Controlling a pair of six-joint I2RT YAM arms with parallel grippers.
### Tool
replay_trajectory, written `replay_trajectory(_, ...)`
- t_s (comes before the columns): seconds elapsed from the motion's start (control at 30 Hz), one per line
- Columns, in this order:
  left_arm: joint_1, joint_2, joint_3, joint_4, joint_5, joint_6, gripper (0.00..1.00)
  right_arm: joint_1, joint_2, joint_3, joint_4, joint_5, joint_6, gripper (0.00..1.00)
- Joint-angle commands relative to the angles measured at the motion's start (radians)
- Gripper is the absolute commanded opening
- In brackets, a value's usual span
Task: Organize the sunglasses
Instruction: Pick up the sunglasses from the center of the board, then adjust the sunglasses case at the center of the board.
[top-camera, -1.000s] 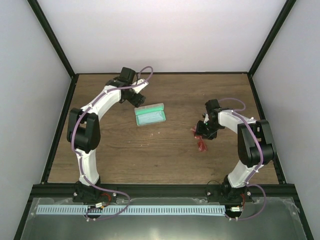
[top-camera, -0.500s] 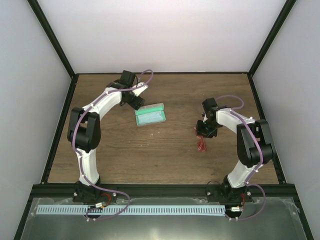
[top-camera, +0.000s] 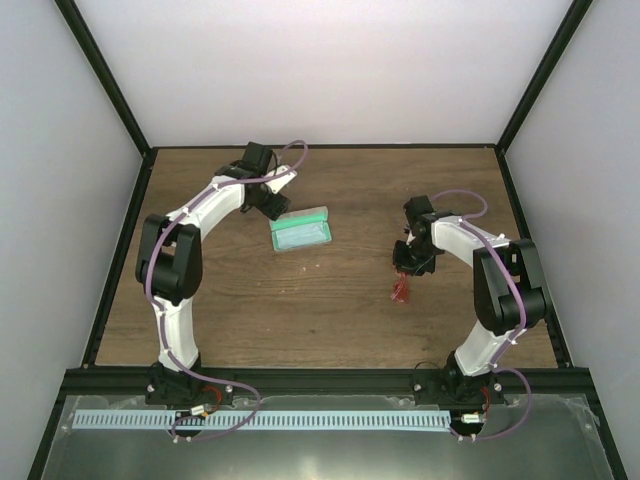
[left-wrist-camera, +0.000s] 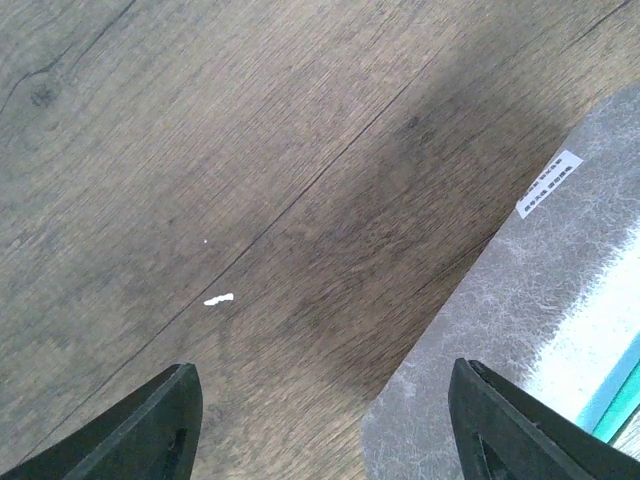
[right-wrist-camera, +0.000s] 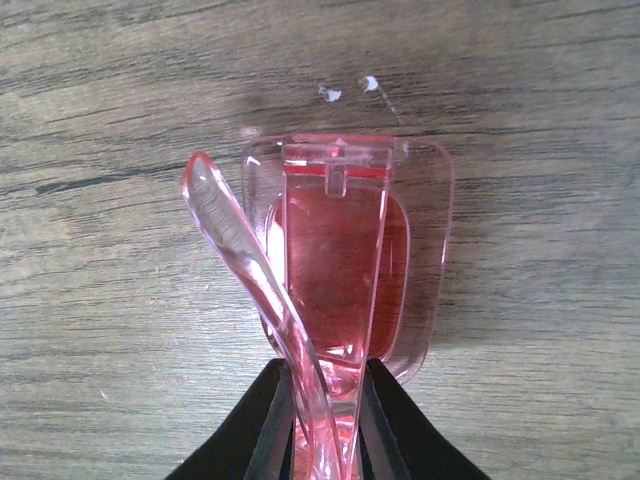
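The sunglasses (right-wrist-camera: 340, 270) are a small pair with a translucent red frame and slim red arms. My right gripper (right-wrist-camera: 327, 420) is shut on them at their folded arms, above the wooden table. In the top view they show as a small red shape (top-camera: 402, 289) under my right gripper (top-camera: 410, 262) at the right middle. The grey case with green lining (top-camera: 301, 231) lies open at the middle left. My left gripper (top-camera: 274, 202) is open beside the case's far left corner. In the left wrist view the case's grey lid (left-wrist-camera: 540, 320) lies at the right between my open fingers (left-wrist-camera: 150, 425).
The wooden table (top-camera: 330, 320) is bounded by black frame rails and white walls. A small white speck (left-wrist-camera: 218, 299) lies on the wood near my left gripper. Both arm bases stand at the near edge.
My right gripper has turned slightly with the sunglasses but stayed nearly in place. The left arm has barely moved.
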Motion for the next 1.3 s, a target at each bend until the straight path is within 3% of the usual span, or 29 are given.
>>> replay_trajectory(0.0, -0.021, 0.033, -0.012, -0.008, 0.005, -0.004, 0.68, 0.011, -0.009, 0.030, -0.011, 0.022, 0.008, 0.14)
replay_trajectory(0.17, -0.040, 0.029, -0.026, -0.015, 0.006, 0.009, 0.68, 0.010, -0.010, 0.021, -0.005, 0.018, 0.009, 0.14)
replay_trajectory(0.27, -0.039, 0.012, -0.023, -0.010, 0.009, 0.006, 0.82, 0.010, -0.008, 0.011, 0.002, 0.008, 0.010, 0.14)
replay_trajectory(0.4, -0.037, -0.012, -0.005, -0.004, 0.017, 0.001, 0.92, 0.010, -0.007, 0.000, 0.012, -0.005, 0.012, 0.14)
replay_trajectory(0.8, -0.039, -0.040, 0.013, -0.019, 0.097, -0.006, 0.90, 0.010, -0.004, -0.003, 0.018, -0.014, 0.016, 0.14)
replay_trajectory(1.27, -0.093, -0.063, -0.110, -0.036, 0.113, -0.029, 0.89, 0.011, -0.012, 0.023, 0.013, -0.023, 0.013, 0.14)
